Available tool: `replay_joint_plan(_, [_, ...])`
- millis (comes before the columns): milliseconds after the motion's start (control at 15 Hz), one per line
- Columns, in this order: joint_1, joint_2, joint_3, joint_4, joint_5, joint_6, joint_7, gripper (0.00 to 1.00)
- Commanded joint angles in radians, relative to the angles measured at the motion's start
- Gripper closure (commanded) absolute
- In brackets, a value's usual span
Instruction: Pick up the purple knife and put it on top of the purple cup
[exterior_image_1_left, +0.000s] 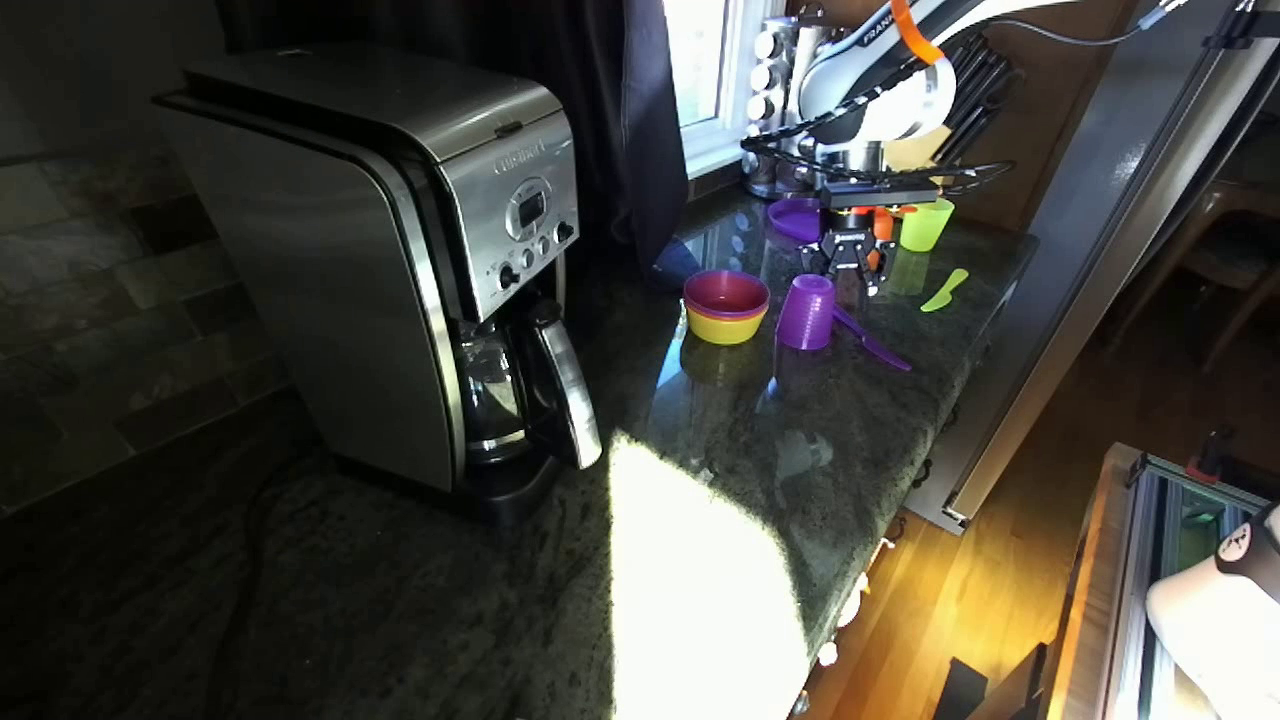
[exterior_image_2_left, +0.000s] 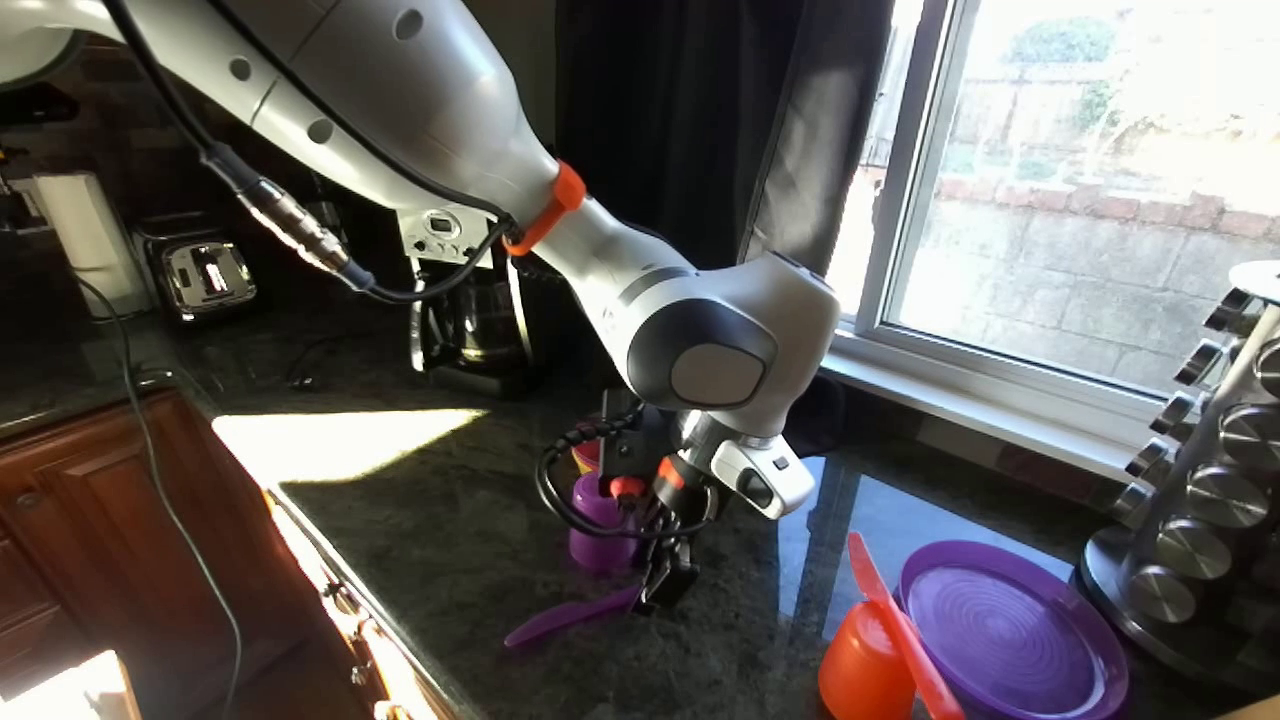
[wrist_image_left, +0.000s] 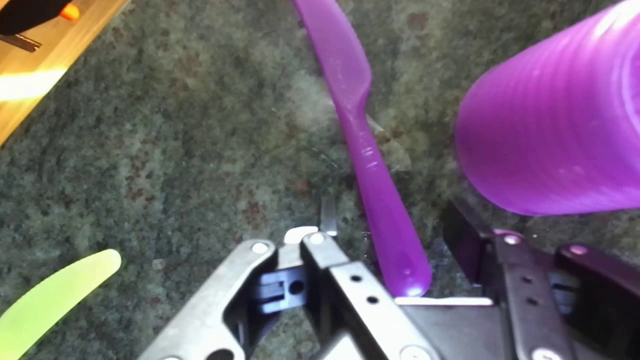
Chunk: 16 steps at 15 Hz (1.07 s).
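Observation:
The purple knife (exterior_image_1_left: 876, 344) lies flat on the dark counter, also in an exterior view (exterior_image_2_left: 572, 614) and the wrist view (wrist_image_left: 371, 165). The purple cup (exterior_image_1_left: 806, 318) stands upside down close beside the knife's handle end. It also shows in an exterior view (exterior_image_2_left: 600, 540) and at the right of the wrist view (wrist_image_left: 545, 120). My gripper (wrist_image_left: 396, 225) is open and empty. In the wrist view its fingers stand on either side of the knife's handle, with the right finger between handle and cup. It also shows pointing down in both exterior views (exterior_image_1_left: 845, 280) (exterior_image_2_left: 668, 588). The fingertips are close to the counter.
Stacked bowls (exterior_image_1_left: 726, 328) stand beside the purple cup. A lime knife (exterior_image_1_left: 944, 292) lies near the counter edge. A green cup (exterior_image_1_left: 926, 226), an orange cup (exterior_image_2_left: 866, 668) with an orange knife (exterior_image_2_left: 905, 640) across it, a purple plate (exterior_image_2_left: 1010, 625) and a spice rack (exterior_image_2_left: 1195, 500) stand farther along.

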<state>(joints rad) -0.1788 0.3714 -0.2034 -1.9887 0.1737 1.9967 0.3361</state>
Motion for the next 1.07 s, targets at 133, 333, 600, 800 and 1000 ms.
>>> replay_joint_plan(133, [-0.014,0.01,-0.004,-0.019,-0.004,0.066,-0.047,0.87])
replay_joint_plan(333, [-0.017,0.006,-0.007,-0.023,-0.001,0.083,-0.053,0.94])
replay_joint_plan(600, [-0.034,-0.011,-0.018,-0.007,0.006,0.038,-0.053,0.94])
replay_joint_plan(800, [-0.062,-0.058,-0.02,0.008,0.029,-0.068,-0.087,0.94])
replay_joint_plan(1000, [-0.073,-0.11,-0.032,0.039,0.037,-0.193,-0.061,0.94])
